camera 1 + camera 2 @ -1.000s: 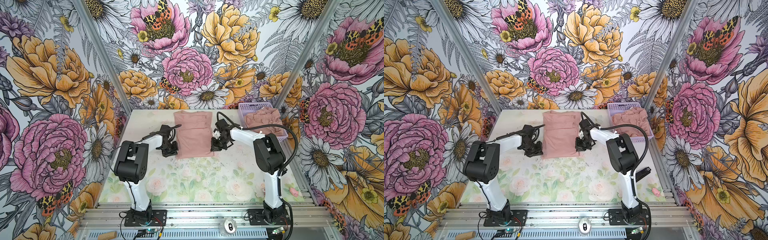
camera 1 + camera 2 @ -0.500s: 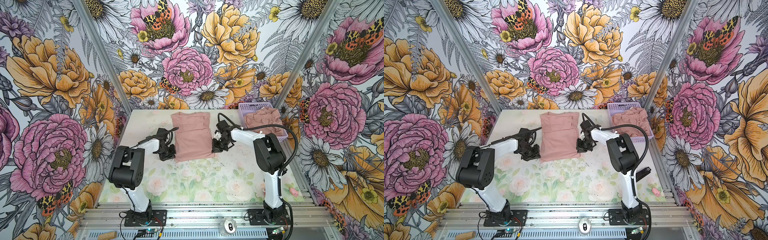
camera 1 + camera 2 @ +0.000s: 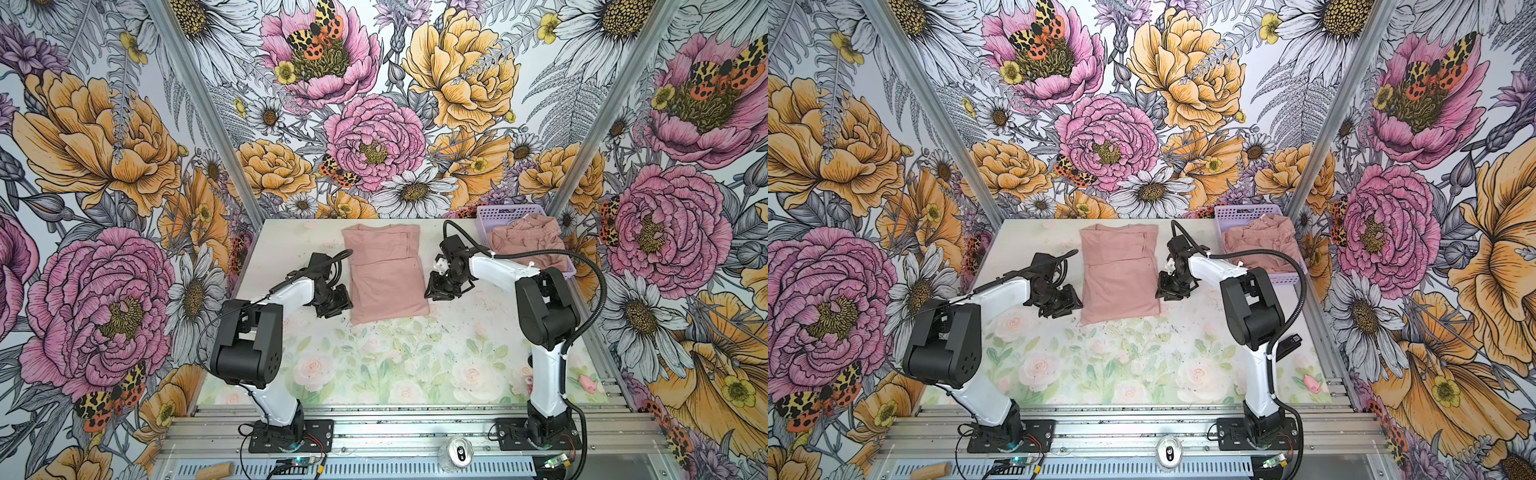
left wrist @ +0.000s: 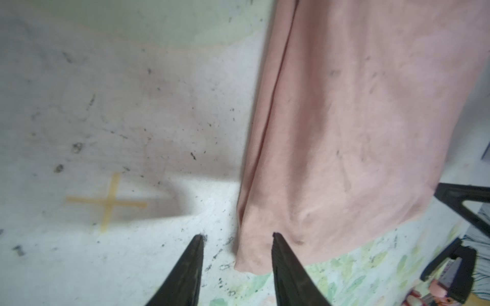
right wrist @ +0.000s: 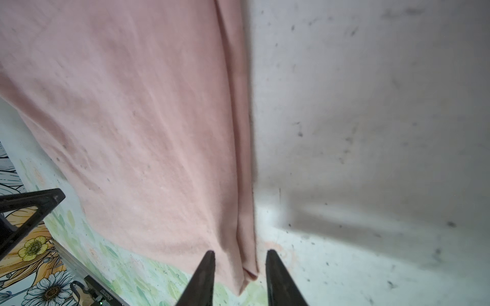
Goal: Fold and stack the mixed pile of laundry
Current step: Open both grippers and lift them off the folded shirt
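A dusty-pink garment point(image 3: 386, 274) point(image 3: 1119, 274) lies folded flat at the back middle of the table. My left gripper point(image 3: 338, 305) point(image 4: 237, 235) stands open at its near left corner, and that corner point(image 4: 254, 254) lies loose between the fingers. At the near right corner my right gripper point(image 3: 435, 291) point(image 5: 238, 251) is open too, its fingers on either side of the folded edge point(image 5: 248, 265). The rest of the mixed laundry pile point(image 3: 528, 245) point(image 3: 1262, 243), crumpled pink cloth with a gathered waistband, sits in the lavender basket point(image 3: 509, 212).
The basket stands at the back right corner against the wall. A yellow tape cross point(image 4: 108, 202) marks the table left of the garment. A small pink toy point(image 3: 588, 380) lies near the front right edge, and a can point(image 3: 459, 453) stands on the front rail.
Both grippers were shut on the garment's near corners and have now opened. The garment has settled flat, slightly nearer the front, and the left arm has swung a little to the left.
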Available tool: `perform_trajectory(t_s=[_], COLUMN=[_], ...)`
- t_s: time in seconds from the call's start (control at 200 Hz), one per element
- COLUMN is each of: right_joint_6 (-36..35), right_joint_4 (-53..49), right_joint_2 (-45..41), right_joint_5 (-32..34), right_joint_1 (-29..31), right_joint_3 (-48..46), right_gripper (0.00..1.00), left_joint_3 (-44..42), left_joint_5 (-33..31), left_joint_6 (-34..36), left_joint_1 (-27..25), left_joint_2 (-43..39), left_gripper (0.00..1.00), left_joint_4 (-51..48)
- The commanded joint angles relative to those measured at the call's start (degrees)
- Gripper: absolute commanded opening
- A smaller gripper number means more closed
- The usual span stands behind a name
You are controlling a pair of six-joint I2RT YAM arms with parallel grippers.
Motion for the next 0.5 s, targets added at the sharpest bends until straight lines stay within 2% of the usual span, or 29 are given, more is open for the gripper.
perform_trajectory(t_s=[0.0,0.195,0.495], right_joint_6=[-1.25,-1.36,-1.54], right_joint_4=[0.73,1.40,1.36], right_joint_2=[-1.02,0.19,0.78], right_joint_5=[0.04,-0.48,2.77], right_joint_1=[0.58,2.25,3.17], right_joint_3=[-0.27,0.00,-1.49], right_gripper=[0.38,0.44,0.45], left_joint_3=[-0.40,-1.35,-1.51], left_joint_5=[0.66,1.86,2.17], left_joint_6=[-0.56,-0.44,0.55], left_joint_1=[0.41,-0.12,-2.02], left_joint_2=[-0.72,0.51,3.82], left_gripper=[0.49,0.55,0.54], left_joint_4=[2.99,6.30,7.45])
